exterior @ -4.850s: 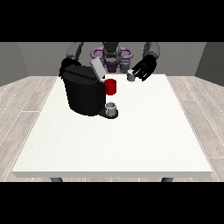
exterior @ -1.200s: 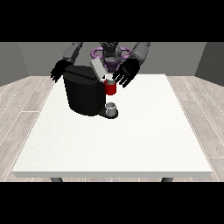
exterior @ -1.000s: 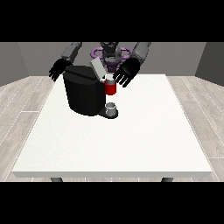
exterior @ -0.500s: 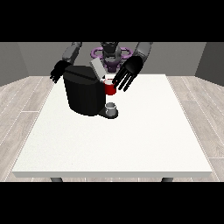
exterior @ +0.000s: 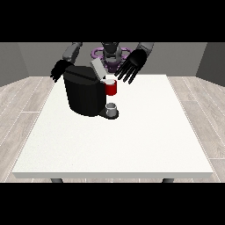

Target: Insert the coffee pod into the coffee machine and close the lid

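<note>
Coffee pod: the pale thing sitting in the red head [exterior: 111, 88] of the machine. Coffee machine [exterior: 84, 90] stands on the white desk [exterior: 118, 140], far half, toward the view's left. Black body, red brew part jutting toward the view's right, the pale pod sitting in the top of it. Lid [exterior: 97, 68], a grey flap, tilted up and open above the body. Small grey cup [exterior: 112, 108] on the drip base under the red part.

Hand at the view's right [exterior: 132, 64]: raised above and just behind the red part, palm toward the camera, fingers spread and straight, holding nothing. Cannot tell whether the fingertips touch the red part or hang clear of it.

Hand at the view's left [exterior: 58, 70]: behind the machine's far left corner, partly hidden by the body. Its fingers point downward and look relaxed, nothing gripped that can be seen.

Robot torso small at the top, lower part blocked by the machine and lid.
</note>
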You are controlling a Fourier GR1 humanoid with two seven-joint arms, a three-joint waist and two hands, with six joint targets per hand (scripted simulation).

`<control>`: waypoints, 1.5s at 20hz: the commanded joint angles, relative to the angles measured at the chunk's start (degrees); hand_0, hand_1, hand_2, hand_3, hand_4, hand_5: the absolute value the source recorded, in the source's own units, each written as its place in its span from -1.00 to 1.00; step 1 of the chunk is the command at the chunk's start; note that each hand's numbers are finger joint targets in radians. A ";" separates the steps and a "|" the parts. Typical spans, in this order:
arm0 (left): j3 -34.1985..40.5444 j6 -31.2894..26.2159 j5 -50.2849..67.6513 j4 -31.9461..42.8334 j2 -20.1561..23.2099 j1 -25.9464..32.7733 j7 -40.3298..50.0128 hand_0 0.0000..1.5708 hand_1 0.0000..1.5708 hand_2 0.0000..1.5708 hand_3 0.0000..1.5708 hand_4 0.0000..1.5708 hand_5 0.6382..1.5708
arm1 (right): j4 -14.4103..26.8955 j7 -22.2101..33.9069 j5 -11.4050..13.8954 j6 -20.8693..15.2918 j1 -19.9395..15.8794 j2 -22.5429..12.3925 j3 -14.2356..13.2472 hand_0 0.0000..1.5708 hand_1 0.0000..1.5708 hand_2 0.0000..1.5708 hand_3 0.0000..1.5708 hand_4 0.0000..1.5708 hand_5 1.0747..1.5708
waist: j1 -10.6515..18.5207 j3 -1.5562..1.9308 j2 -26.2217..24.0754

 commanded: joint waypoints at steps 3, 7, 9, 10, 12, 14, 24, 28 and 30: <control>1.63 1.04 2.23 -0.81 -3.71 5.18 0.01 -1.00 -1.00 -1.00 -1.00 -1.00 1.00 | -0.26 -1.00 -0.55 0.51 5.11 1.60 0.92 -1.00 -1.00 -1.00 -1.00 -0.46 1.00 | 1.24 -0.01 -5.17; 8.10 0.58 10.37 -1.77 -7.53 8.22 -0.27 -1.00 -1.00 -1.00 -1.00 -1.00 1.00 | 1.52 1.50 -2.27 -0.31 5.77 -0.98 -3.18 -1.00 -1.00 -1.00 -1.00 -0.45 1.00 | 6.28 -0.05 -10.89; 11.25 1.70 14.51 -1.79 -9.90 12.31 -3.56 -1.00 -1.00 -1.00 -1.00 -0.90 1.00 | 0.88 -0.14 -1.17 -0.42 8.89 0.15 -1.66 -1.00 -1.00 -1.00 -1.00 -0.45 1.00 | 7.26 -0.11 -11.83; 12.28 1.68 16.16 -1.94 -12.46 11.37 -1.28 -1.00 -1.00 -1.00 -1.00 -0.68 1.00 | 1.44 0.39 -1.37 -1.28 7.13 -0.15 -2.59 -1.00 -1.00 -1.00 -1.00 -0.46 1.00 | 8.12 -0.07 -12.72; 13.45 3.42 18.42 -1.75 -16.03 19.46 -5.11 -1.00 -1.00 -1.00 -1.00 -0.70 1.00 | 0.88 0.77 -2.12 -1.02 12.02 0.60 -2.73 -1.00 -1.00 -1.00 -1.00 -0.53 1.00 | 9.46 -0.10 -16.84; 14.21 -1.77 21.27 -1.89 -16.85 20.98 -4.25 -1.00 -1.00 -1.00 -1.00 -1.00 1.00 | 1.05 1.94 -1.59 -0.43 12.81 -1.57 -3.23 -1.00 -1.00 -1.00 -1.00 -0.43 1.00 | 12.55 -0.07 -22.50; 18.73 -1.76 27.84 -3.58 -17.99 31.59 -6.85 -1.00 -1.00 -1.00 -1.00 -1.00 1.00 | -8.39 8.80 -1.74 5.53 7.89 -5.53 0.84 -1.00 -1.00 -1.00 -1.00 -0.67 1.00 | 14.50 -0.08 -24.81; 17.78 -2.34 29.55 -6.01 -20.68 34.70 -5.50 -1.00 -1.00 -1.00 -1.00 -1.00 1.00 | -11.24 9.12 -1.83 8.02 8.06 -6.88 1.75 -1.00 -1.00 -1.00 -1.00 -0.95 1.00 | 15.26 -0.03 -26.50; 15.11 -2.78 29.53 -8.91 -24.37 35.98 -3.41 -1.00 -1.00 -1.00 -1.00 -1.00 1.00 | -9.36 10.49 -2.95 7.72 7.11 -6.98 0.12 -1.00 -1.00 -1.00 -1.00 -1.00 1.00 | 18.97 0.00 -27.70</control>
